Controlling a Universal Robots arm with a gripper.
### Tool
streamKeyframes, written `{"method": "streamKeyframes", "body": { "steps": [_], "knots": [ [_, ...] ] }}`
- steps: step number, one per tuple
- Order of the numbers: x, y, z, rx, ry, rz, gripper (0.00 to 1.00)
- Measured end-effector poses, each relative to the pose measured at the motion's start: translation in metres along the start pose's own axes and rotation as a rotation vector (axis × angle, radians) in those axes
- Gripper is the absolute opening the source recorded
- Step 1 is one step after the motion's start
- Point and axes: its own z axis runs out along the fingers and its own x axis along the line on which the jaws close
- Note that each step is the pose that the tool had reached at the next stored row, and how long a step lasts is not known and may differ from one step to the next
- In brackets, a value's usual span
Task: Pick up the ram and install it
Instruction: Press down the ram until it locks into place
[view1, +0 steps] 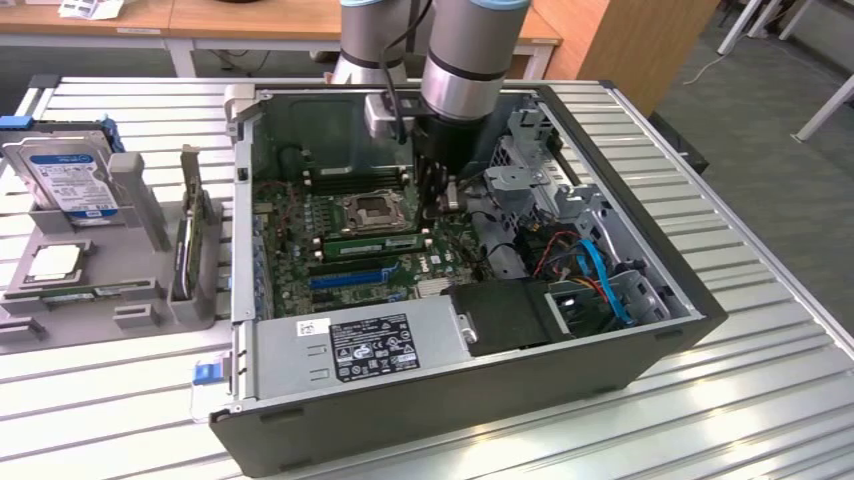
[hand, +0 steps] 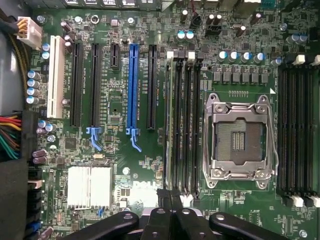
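The ram (view1: 374, 243) is a thin green stick standing in a memory slot just beside the empty CPU socket (view1: 371, 210) on the motherboard. In the wrist view the ram (hand: 169, 120) shows edge-on in the slot furthest from the socket (hand: 240, 140). My gripper (view1: 435, 205) hangs straight down inside the open case, over the ram's end at the exterior view's right. Its black fingers (hand: 170, 197) are pressed together with nothing between them. Whether the tips touch the stick I cannot tell.
A long blue slot (hand: 133, 85) and black expansion slots lie beside the ram slots. A grey power supply (view1: 360, 345) fills the case's near end, with drive cages and cables (view1: 587, 270) on the exterior view's right. Left of the case, a grey holder (view1: 134, 200) carries a hard drive (view1: 60, 175) and an upright card (view1: 198, 240).
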Motion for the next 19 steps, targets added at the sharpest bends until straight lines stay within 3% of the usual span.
{"method": "streamKeyframes", "body": {
  "steps": [19],
  "knots": [
    [-0.0005,-0.0002,0.0065,0.0001,-0.0003,0.000,0.10]
  ]
}}
